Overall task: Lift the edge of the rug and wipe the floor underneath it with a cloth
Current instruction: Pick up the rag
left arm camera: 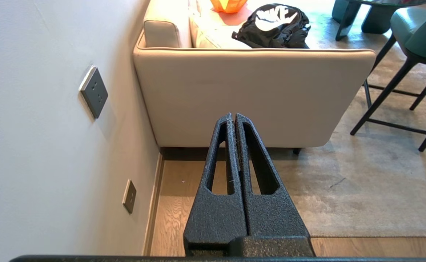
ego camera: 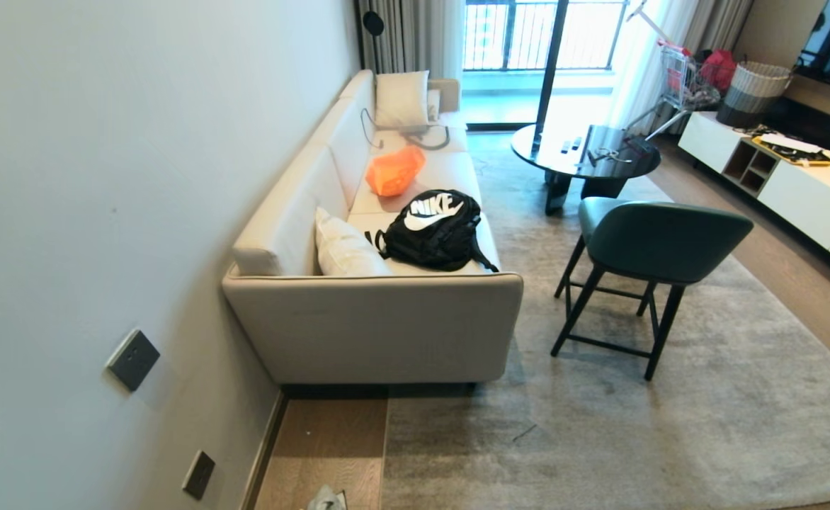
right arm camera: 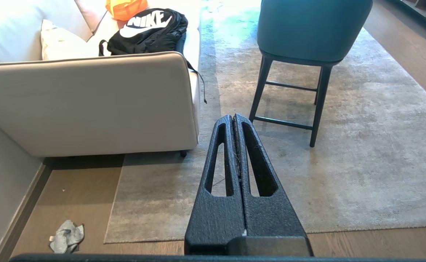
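- Head view: neither arm is showing here. The camera is looking down at the floor (ego camera: 326,443), a bare strip of wood running between the wall (ego camera: 68,212) and the rug edge (ego camera: 385,453). The rug is lying flat, its long border running straight out from under the sofa (ego camera: 372,326) towards the camera. The cloth (ego camera: 328,500) is just peeking in at the bottom of the picture, lying on the bare planks close beside the rug's border. A green chair (ego camera: 652,244) is standing on the rug, well apart from that border.
- Left wrist view: the left gripper (left arm camera: 234,118) is hanging in the air above the floor strip with its two fingers pressed together and nothing between them. The rug's near corner is hiding behind it; the near border is showing to one side.
- Right wrist view: the right gripper (right arm camera: 233,119) is likewise hanging with its fingers pressed together, holding nothing, above the rug. The rug's square corner (right arm camera: 107,240) is lying flat on the planks, and the cloth (right arm camera: 67,236) is sitting crumpled on the floor between that corner and the baseboard, near the rug but not touching it.
- Judgement: the task is looking unstarted. The next move is likely calling for one gripper to open and go down to the cloth, while the other is freeing itself to pinch the rug corner and lift it.
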Controlling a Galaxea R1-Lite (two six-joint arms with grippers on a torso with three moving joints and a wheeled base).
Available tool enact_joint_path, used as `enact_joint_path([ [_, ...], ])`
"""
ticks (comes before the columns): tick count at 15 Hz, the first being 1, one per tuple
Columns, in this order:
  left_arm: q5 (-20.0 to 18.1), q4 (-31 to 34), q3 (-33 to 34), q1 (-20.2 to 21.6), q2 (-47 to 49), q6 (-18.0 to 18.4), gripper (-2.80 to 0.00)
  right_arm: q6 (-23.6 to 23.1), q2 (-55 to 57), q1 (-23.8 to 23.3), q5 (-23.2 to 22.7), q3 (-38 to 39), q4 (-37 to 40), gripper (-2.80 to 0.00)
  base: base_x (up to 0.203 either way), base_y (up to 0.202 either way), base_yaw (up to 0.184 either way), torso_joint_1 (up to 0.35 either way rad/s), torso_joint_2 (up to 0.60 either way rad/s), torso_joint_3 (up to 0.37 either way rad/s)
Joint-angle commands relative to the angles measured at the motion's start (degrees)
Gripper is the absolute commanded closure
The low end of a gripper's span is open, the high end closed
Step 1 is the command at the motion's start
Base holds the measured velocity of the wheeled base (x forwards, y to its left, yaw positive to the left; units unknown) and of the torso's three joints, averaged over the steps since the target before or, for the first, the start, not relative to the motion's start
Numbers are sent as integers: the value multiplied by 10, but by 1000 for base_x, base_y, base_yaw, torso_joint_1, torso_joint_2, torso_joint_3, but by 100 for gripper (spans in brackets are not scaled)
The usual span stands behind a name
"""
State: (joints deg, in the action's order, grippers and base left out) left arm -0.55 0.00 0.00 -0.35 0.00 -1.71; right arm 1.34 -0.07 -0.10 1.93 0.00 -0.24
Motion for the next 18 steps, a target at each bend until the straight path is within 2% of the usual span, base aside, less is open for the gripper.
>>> enact_joint_path([
  [1,0,0,0,0,0,-1,0,1,1,0,0,0,0,0,0,0,0,0,0,0],
  [18,0,1,0,0,0,-1,0,1,1,0,0,0,0,0,0,0,0,0,0,0],
])
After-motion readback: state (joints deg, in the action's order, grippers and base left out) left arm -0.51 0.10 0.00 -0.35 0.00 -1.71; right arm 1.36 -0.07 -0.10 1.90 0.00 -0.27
